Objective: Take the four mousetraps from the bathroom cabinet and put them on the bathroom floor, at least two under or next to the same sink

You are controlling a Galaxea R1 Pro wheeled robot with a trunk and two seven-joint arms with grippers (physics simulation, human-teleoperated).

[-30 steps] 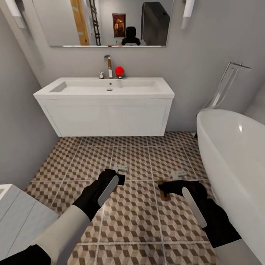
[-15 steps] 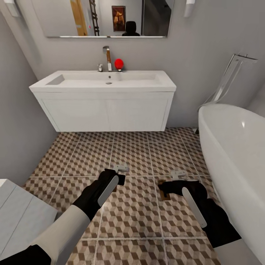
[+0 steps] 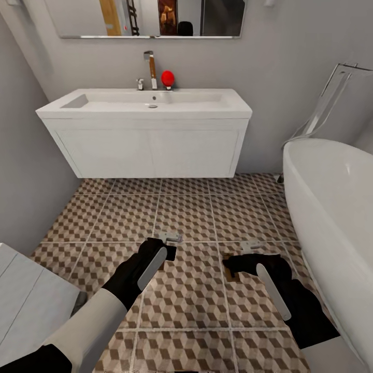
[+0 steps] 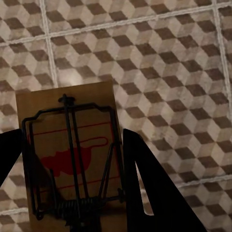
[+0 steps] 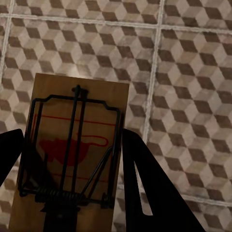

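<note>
Each gripper holds one of the mousetraps, a tan board with dark wire and a red mouse print. In the left wrist view my left gripper (image 4: pixel 72 169) is shut on a mousetrap (image 4: pixel 67 140) above the cube-patterned bathroom floor (image 4: pixel 174 63). The right gripper (image 5: pixel 72 164) is shut on another mousetrap (image 5: pixel 77 130) over the same tiles (image 5: pixel 183 72). From the head, the left gripper (image 3: pixel 167 249) and right gripper (image 3: pixel 232 265) hover low over the floor (image 3: pixel 197 212), some way short of the white sink (image 3: pixel 233 110). The cabinet is in view.
A white vanity (image 3: pixel 150 150) hangs under the sink, with open floor beneath it. A faucet (image 3: pixel 151 65) and a red object (image 3: pixel 167 77) stand on the sink's back edge. A white bathtub (image 3: pixel 331 207) lines the right side. A white fixture (image 3: pixel 31 300) sits at lower left.
The whole view has shifted: the sink looks larger and higher in the picture, and the floor tiles have slid beneath the arms. Both grippers keep the same pose, still holding their traps.
</note>
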